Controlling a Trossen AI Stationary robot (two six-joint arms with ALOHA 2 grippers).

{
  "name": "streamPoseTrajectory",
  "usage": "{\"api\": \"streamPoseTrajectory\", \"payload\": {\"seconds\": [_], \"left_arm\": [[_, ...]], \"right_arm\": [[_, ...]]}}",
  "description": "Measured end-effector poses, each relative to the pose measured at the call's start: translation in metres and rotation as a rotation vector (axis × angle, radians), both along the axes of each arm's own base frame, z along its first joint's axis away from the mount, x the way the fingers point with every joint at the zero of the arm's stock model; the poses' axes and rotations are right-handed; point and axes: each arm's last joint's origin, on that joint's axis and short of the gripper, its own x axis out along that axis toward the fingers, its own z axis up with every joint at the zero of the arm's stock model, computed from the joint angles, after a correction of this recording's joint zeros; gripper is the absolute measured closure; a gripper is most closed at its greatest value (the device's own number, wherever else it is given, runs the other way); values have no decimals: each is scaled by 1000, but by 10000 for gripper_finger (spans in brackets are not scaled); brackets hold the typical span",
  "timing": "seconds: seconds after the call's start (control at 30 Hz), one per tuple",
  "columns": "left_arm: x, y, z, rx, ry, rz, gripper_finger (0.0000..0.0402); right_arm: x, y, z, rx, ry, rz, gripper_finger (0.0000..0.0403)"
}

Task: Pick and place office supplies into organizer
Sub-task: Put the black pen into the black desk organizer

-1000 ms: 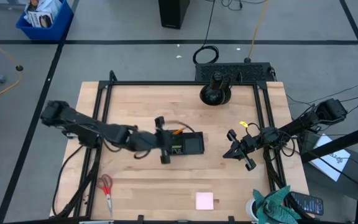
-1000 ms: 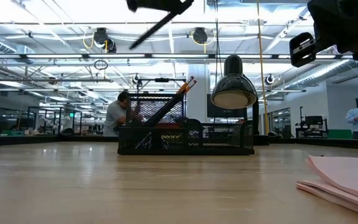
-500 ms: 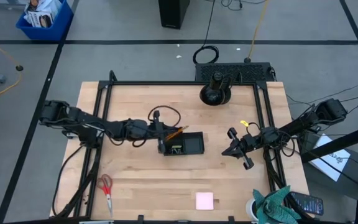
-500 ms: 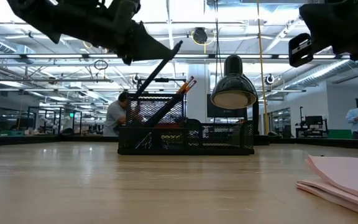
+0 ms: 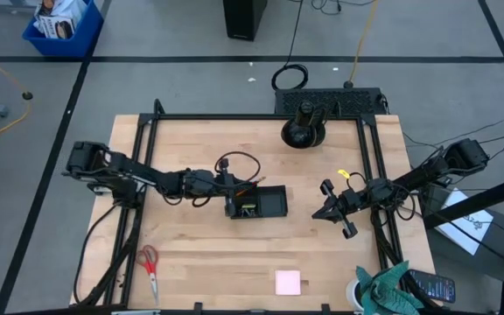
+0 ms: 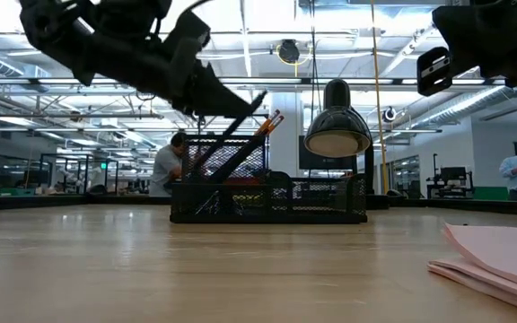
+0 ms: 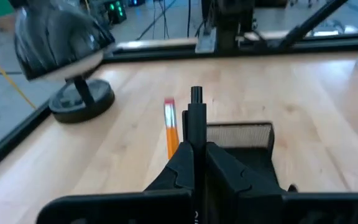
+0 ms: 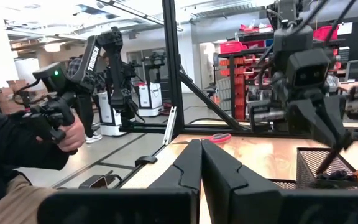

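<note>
The black mesh organizer point(image 5: 265, 203) point(image 6: 267, 199) stands mid-table, with orange pencils point(image 6: 269, 123) point(image 7: 171, 127) leaning out of its left compartment. My left gripper point(image 5: 227, 191) point(image 6: 237, 106) hovers over the organizer's left end, shut on a black pen point(image 6: 227, 130) point(image 7: 196, 115). My right gripper point(image 5: 335, 210) point(image 8: 201, 163) waits shut to the organizer's right, touching nothing. Red-handled scissors point(image 5: 150, 265) lie flat near the table's near-left corner. The pink sticky-note pad point(image 5: 288, 282) point(image 6: 501, 256) lies by the near edge. My left gripper pinches the black pen between its two fingers near the upper end point(image 7: 196, 124), whose tip point(image 7: 196, 94) sticks out past the fingertips. The fingers slant down from the table's left. The pen tilts, and its lower end point(image 8: 323, 169) reaches down inside the organizer's left compartment.
A black desk lamp point(image 5: 303, 131) point(image 6: 337, 126) stands on its round base at the far edge, behind the organizer. A teal potted plant sits at the near-right corner. A black frame point(image 5: 234, 116) rims the table. A person point(image 8: 36, 143) holding a controller shows beyond the table.
My left gripper has come down from high above the table toward the organizer, staying shut on the pen. The tilted pen has sunk with it, and its lower end now reaches into the left compartment beside the pencils.
</note>
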Motion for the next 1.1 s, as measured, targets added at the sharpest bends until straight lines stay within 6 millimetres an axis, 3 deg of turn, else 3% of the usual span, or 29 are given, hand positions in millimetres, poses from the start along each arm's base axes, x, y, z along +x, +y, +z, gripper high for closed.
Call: {"api": "streamPoseTrajectory", "payload": {"seconds": [0.3,0.6,0.9,1.1], "left_arm": [[5,0,-20,-23,67,11,390],[5,2,-21,-19,76,14,394],[4,2,-22,-73,82,33,310],[4,2,-22,-73,85,35,280]], "right_arm": [[0,0,0,-5,-1,0,399],[0,0,0,-7,-3,-1,399],[0,0,0,1,0,1,399],[0,0,0,1,0,1,399]]}}
